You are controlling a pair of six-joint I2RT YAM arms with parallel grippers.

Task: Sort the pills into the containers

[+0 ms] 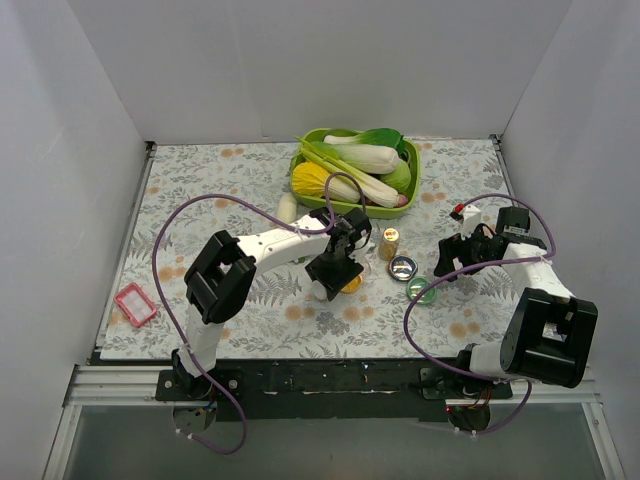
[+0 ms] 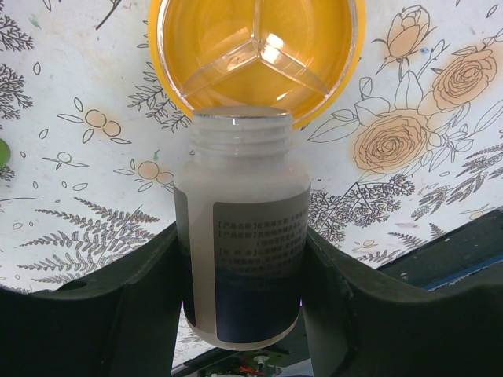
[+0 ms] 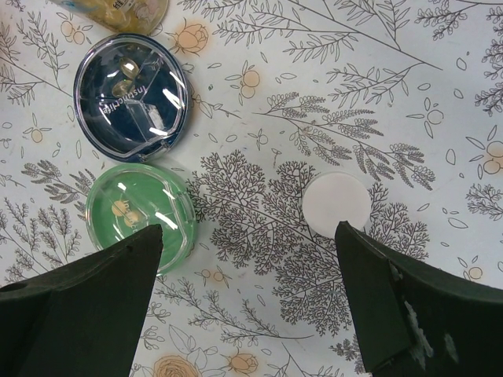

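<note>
Clamped about half open around the waist of an uncapped white bottle (image 2: 244, 259): the left end effector (image 2: 244, 302), dark fingers (image 2: 118, 322) pressed to either side of the grey label. Bottle mouth tipped toward the orange dish (image 2: 255, 55) and level with its rim above the flower-printed bench (image 2: 71, 157); contact or gap impossible to tell. Far side of that dish cut off by the wrist view's edge, a three-way divider plain inside, contents lost in glare. Frosted bottle wall hiding whatever lies within; label print too blurred to read. From overhead, the same grip largely buried under the arm, with only the bottle's pale end and a sliver of orange showing. Well apart to the right, the right end effector (image 3: 247, 271) hanging spread wide over the bench, gripping nothing, a round white cap (image 3: 336, 203) lying flat near one finger. Blue dish (image 3: 132, 96) and green dish (image 3: 141, 216) side by side, almost touching, by the other finger, which overlaps the green rim in view. Two pale pills (image 3: 124, 210) dimly visible in the green dish; a pale shape in the blue one hard to separate from reflections. Small gold bottle (image 1: 389, 243) just beside the blue dish, cropped to a corner in the right wrist view. At the far edge, a lime tray (image 1: 414, 172) heaped with vegetables.
</note>
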